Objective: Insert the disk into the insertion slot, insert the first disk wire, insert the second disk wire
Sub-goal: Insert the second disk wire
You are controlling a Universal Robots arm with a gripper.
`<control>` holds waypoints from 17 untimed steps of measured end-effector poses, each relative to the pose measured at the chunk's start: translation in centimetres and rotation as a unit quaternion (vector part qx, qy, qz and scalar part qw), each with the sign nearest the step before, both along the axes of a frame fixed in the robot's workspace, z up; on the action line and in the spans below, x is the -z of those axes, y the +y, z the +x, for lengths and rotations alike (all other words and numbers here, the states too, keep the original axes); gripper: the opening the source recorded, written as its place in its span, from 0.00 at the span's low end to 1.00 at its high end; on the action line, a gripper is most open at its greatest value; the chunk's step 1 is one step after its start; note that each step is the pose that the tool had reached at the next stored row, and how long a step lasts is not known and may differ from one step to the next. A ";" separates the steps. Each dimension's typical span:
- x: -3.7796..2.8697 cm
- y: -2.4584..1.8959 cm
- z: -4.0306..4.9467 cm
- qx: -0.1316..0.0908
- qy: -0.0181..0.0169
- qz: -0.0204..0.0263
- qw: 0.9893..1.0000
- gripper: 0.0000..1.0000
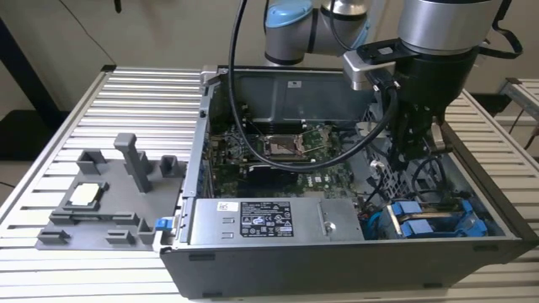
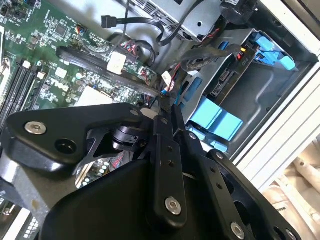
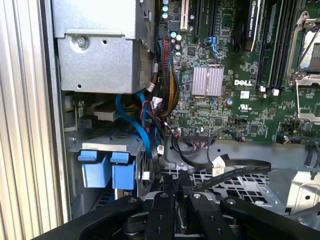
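A slatted metal table (image 1: 143,95) stands before a plain beige wall (image 1: 168,31) — softly, evenly lit

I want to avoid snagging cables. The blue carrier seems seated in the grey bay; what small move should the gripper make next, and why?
Probably a short, slow move of the black wire toward the disk. The gripper holds it, and the disk already sits in the insertion slot, so the disk seems the likely target.
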State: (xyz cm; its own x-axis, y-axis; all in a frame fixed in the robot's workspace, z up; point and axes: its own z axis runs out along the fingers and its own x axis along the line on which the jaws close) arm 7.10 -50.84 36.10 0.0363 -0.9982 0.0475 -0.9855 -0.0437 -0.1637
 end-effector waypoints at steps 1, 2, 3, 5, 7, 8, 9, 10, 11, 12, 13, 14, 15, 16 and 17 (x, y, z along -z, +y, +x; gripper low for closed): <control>0.00 0.00 0.00 0.000 0.000 0.000 1.000 0.16; 0.00 0.00 0.00 0.000 0.000 0.000 1.000 0.16; 0.00 0.00 0.00 0.000 0.000 0.000 1.000 0.16; 0.01 -0.05 0.02 0.000 0.000 0.000 1.000 0.16; 0.00 -0.36 0.13 0.000 0.000 0.000 1.000 0.16; 0.00 -0.61 0.21 0.000 0.000 0.000 1.000 0.16; 0.00 -0.85 0.29 0.000 0.000 0.000 1.000 0.16; 0.01 -1.11 0.39 0.000 0.001 0.000 1.000 0.16; 0.00 -1.37 0.48 0.000 0.001 0.000 1.000 0.16; 0.00 -1.62 0.59 0.000 0.001 0.000 1.000 0.16; 0.00 -1.88 0.69 0.000 0.002 0.000 1.000 0.16; 0.00 -2.16 0.81 0.000 0.002 0.000 1.000 0.16; 0.00 -2.42 0.92 0.000 0.002 0.000 1.000 0.16; 0.00 -2.68 1.03 0.000 0.002 0.000 1.000 0.16; 0.00 -2.95 1.15 0.000 0.003 0.000 1.000 0.16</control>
State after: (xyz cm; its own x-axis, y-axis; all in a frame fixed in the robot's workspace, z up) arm 8.24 -53.79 36.10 0.0366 -0.9982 0.0474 -0.9865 -0.0437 -0.1581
